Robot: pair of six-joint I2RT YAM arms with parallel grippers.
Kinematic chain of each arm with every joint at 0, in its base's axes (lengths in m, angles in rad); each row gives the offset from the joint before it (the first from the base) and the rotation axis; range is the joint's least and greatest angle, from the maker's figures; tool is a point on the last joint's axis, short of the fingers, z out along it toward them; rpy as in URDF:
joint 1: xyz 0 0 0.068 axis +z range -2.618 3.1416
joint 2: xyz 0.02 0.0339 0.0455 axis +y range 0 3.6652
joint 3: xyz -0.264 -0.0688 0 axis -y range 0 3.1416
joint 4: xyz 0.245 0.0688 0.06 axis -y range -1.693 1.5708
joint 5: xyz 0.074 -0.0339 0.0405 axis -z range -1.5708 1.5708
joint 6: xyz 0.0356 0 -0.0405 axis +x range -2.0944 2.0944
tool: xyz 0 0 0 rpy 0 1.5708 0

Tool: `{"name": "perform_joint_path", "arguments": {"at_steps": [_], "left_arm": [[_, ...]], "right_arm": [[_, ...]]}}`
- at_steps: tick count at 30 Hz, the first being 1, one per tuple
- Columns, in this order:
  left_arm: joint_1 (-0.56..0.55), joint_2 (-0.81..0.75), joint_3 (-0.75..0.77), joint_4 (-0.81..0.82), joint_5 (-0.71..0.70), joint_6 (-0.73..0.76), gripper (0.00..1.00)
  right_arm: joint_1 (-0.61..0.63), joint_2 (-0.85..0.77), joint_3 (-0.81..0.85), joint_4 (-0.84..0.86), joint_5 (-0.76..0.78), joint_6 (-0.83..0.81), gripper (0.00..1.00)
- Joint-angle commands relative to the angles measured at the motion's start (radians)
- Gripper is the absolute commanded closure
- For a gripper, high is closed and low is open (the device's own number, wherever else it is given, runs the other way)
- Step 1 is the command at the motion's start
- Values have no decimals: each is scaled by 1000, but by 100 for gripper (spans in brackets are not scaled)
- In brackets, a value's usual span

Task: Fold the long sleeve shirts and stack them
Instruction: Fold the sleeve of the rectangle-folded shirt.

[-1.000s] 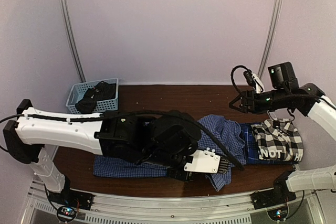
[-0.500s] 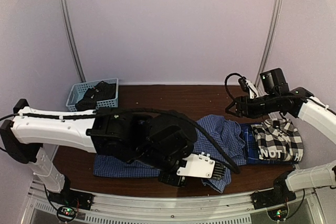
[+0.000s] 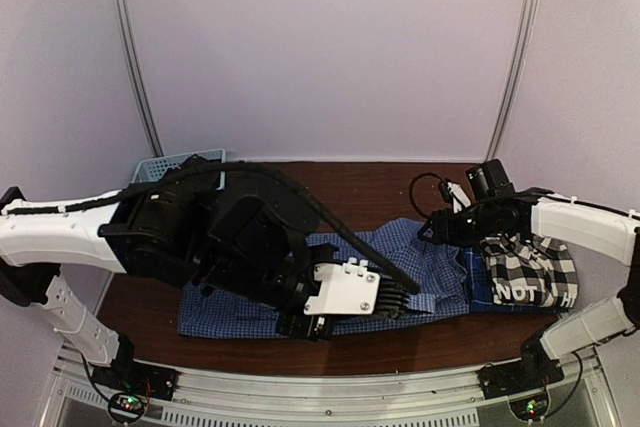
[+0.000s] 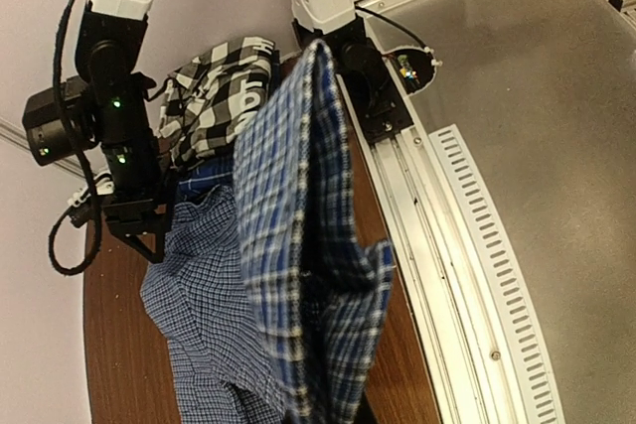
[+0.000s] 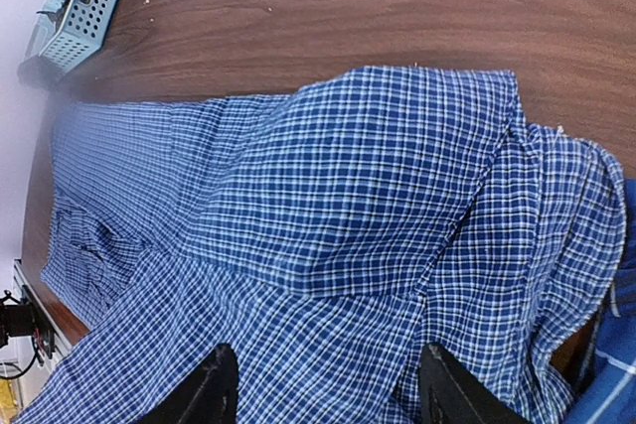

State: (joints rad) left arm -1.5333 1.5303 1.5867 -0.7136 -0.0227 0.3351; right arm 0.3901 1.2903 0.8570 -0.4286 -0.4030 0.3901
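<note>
A blue check shirt (image 3: 235,315) (image 5: 368,176) lies spread along the front of the table. My left gripper (image 3: 400,298) is shut on a fold of that shirt (image 4: 293,245); the cloth sticks out in a loose flap in front of the wrist camera and hides the fingers. My right gripper (image 3: 428,231) (image 5: 328,389) hovers open just over the shirt's right part, with nothing between its fingers. At the right, a black-and-white plaid shirt (image 3: 530,272) (image 4: 224,86) lies folded on a darker blue one (image 3: 476,285).
A light blue lattice basket (image 3: 160,163) (image 5: 81,5) stands at the back left, mostly hidden behind the left arm. The bulky left arm (image 3: 200,237) covers the table's middle. A metal rail (image 4: 427,235) runs along the near edge.
The left arm has risen and shifted slightly left, lifting the held edge of the blue shirt. The right gripper came down and left toward the shirt, its jaws narrowing a little.
</note>
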Motion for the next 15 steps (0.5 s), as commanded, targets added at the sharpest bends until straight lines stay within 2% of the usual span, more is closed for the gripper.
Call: {"name": "perform_joint_path", "arguments": {"at_steps": [1,6,15], "left_arm": [[-4,-18,-59,92,-74,-22,100],[-4,7,-98,112,-110,-34,100],[-4,-22,-146,123,-32,-36,100]], "right_arm": [[-7,82,-49,194,-11,77,39],[-11,143,-119,306,-24,137,41],[-24,218,-184,424,-28,169,41]]}}
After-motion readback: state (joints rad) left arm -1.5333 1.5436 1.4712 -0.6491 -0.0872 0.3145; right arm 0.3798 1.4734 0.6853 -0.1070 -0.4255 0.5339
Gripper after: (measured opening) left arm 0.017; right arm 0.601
